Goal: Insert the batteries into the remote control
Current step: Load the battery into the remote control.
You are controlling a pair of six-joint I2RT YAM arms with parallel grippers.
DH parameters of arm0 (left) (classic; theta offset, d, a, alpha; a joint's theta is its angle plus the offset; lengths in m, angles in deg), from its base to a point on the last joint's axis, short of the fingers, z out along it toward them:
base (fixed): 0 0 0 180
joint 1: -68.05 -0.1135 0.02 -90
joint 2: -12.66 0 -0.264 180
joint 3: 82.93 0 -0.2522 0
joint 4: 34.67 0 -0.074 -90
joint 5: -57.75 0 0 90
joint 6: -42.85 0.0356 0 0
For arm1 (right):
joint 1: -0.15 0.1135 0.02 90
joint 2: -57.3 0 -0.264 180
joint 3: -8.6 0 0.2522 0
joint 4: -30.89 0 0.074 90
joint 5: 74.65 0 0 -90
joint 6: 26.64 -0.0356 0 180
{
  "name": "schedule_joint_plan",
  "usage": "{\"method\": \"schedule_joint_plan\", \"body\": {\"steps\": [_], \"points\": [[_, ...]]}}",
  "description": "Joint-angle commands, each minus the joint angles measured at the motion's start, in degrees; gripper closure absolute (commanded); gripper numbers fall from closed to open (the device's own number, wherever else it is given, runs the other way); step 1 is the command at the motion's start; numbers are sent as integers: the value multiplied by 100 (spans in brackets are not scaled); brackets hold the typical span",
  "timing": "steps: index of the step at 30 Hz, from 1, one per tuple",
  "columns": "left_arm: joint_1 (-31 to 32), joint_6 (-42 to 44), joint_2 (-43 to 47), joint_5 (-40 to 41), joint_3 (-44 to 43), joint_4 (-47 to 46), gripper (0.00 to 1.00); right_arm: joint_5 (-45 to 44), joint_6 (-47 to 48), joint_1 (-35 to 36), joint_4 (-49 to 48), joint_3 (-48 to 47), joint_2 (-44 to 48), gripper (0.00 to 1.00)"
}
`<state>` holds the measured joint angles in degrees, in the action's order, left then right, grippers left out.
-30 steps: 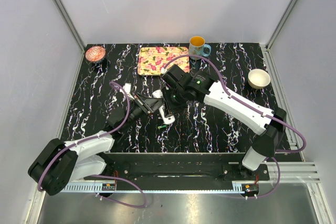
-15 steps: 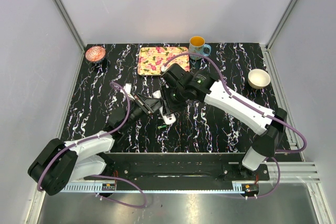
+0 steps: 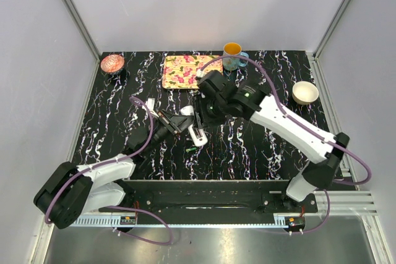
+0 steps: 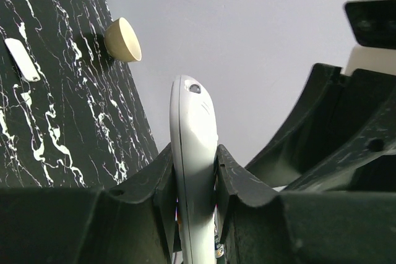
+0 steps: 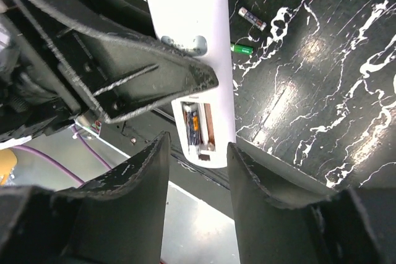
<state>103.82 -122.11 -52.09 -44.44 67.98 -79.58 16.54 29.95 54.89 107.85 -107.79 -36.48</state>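
My left gripper (image 4: pixel 195 174) is shut on the white remote control (image 4: pixel 193 129) and holds it edge-up above the table (image 3: pixel 197 135). In the right wrist view the remote control (image 5: pixel 193 35) shows its back with the compartment (image 5: pixel 199 127) uncovered. One dark battery with an orange band (image 5: pixel 193 125) lies in the left slot, and the slot beside it is bare. My right gripper (image 5: pixel 198 168) hangs open just off that end, with nothing between its fingers (image 5: pixel 141 180). A reddish battery (image 5: pixel 252 19) and a green one (image 5: pixel 242 48) lie loose on the table beyond the remote.
A small white cover piece (image 4: pixel 22 59) lies flat on the black marbled table (image 3: pixel 260 146). Also in view are a cream bowl (image 3: pixel 305 93) at the right, a light blue mug with a yellow inside (image 3: pixel 233 54), a floral tray (image 3: pixel 189 70) at the back and a pink dish (image 3: pixel 112 62) at the far left.
My right gripper has opened and has risen a little from the remote. The left arm has kept the remote where it was.
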Motion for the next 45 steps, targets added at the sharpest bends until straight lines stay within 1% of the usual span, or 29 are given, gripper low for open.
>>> {"method": "schedule_joint_plan", "body": {"steps": [1, 2, 3, 4, 5, 6, 7, 8, 9, 10, 11, 12, 13, 15, 17, 20, 25, 29, 39, 45], "points": [[-17, -221, -46, -38, -57, -671, 100, -426, 168, 1, -481, 127, 1034, 50], [-35, -273, -72, -73, -58, -706, 100, -496, 194, -7, -667, 608, 1202, 50], [-44, -300, -81, -134, -75, -724, 100, -454, 220, -7, -912, 891, 1387, 50], [-70, -335, -90, -187, -84, -742, 100, -383, 325, -7, -1498, 1190, 1754, 50], [-87, -396, -108, -223, -84, -759, 100, -357, 352, -7, -1765, 1793, 1966, 50], [-96, -423, -117, -319, -93, -786, 100, -391, 370, -7, -2037, 2095, 2143, 49], [-123, -467, -125, -380, -93, -829, 100, -365, 475, -7, -2631, 2394, 2527, 48], [-131, -537, -160, -442, -84, -856, 100, -322, 528, 1, -2950, 2962, 2722, 46], [-140, -572, -169, -573, -101, -874, 100, -295, 554, -7, -3232, 3220, 2925, 37], [-175, -590, -178, -644, -110, -874, 100, -312, 581, -7, -3687, 3440, 3283, 32], [-176, -642, -204, -714, -119, -856, 100, -330, 607, -7, -3857, 3773, 3426, 27], [-184, -669, -222, -863, -145, -839, 100, -260, 668, -7, -3972, 3898, 3541, 23], [-193, -687, -231, -925, -172, -804, 100, -208, 799, -7, -4121, 3987, 3637, 22], [-193, -731, -292, -1118, -233, -751, 100, -137, 888, 1, -4236, 4207, 3656, 20], [-193, -748, -319, -1216, -277, -672, 100, 74, 897, 1, -4569, 4513, 3700, 19], [-193, -705, -293, -1321, -391, -400, 100, 320, 932, -7, -5132, 4839, 3832, 18], [-184, -731, -284, -1436, -585, -276, 100, 549, 1099, -7, -5308, 4936, 3691, 18], [-184, -705, -214, -1515, -682, -144, 100, 663, 1126, -7, -5520, 5121, 3788, 19], [-184, -827, -134, -1576, -690, -153, 100, 786, 1258, -16, -5634, 5279, 3823, 22], [-176, -862, -46, -1585, -690, -83, 100, 839, 1425, -16, -5503, 5315, 3832, 24]]}}
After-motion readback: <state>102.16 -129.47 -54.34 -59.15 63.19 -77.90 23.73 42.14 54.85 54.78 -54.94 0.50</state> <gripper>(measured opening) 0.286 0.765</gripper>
